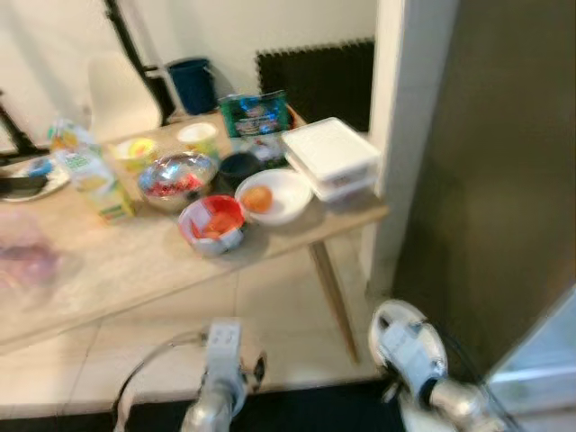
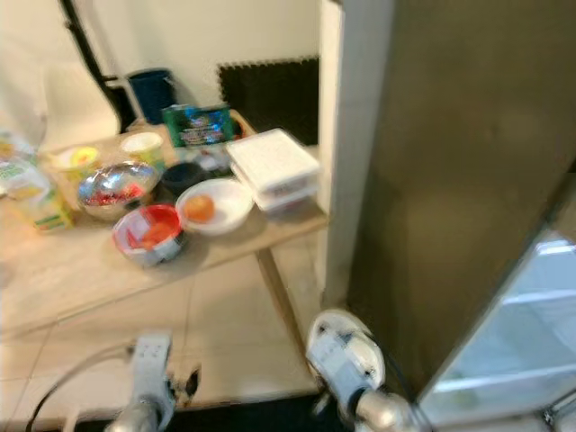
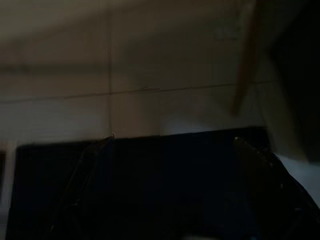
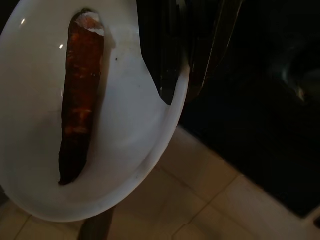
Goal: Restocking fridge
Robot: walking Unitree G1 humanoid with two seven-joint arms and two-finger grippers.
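Wooden table [image 1: 135, 261], one, carrying:
- White bowl [image 1: 274, 196], one, near the right edge, holding one orange fruit [image 1: 257, 198].
- Foil-wrapped bowl [image 1: 212, 223], one, at the front edge just beside the white bowl, red contents.
- Metal bowl [image 1: 175, 178], one, mid-table, red contents.
- Stacked white lidded boxes [image 1: 329, 157], at the right corner.
- Juice carton [image 1: 90, 173], one, upright, toward the left.
- Green packet [image 1: 254, 114], one, at the back edge.

Fridge [image 2: 450, 180], one, dark, right of the table.

Right gripper [image 4: 197, 50]: low beside the fridge, its fingers pressed onto the rim of one white plate [image 4: 145, 150]; on it lies one dark reddish sausage [image 4: 77, 95].

Left gripper [image 3: 170, 190]: low over floor tiles, fingers spread, nothing between them.
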